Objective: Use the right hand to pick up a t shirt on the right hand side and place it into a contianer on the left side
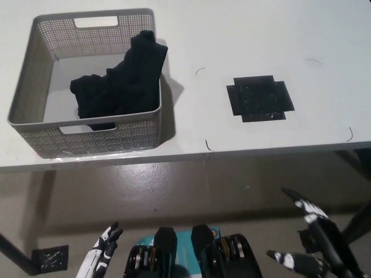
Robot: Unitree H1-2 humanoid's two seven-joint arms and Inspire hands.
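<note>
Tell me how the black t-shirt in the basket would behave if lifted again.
The black t-shirt lies crumpled, one end draped on the grey basket rim, so it is probably floppy and would sag. Likely light. It may snag on that rim.

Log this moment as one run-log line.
t-shirt: in basket, draped over right wall | right hand: open, low right, off table | left hand: resting lower left

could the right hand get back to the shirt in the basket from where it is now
Probably yes. The right hand hangs open below the table edge, and the bare table leaves the way free to the shirt, which sits high in the open-topped basket.
</note>
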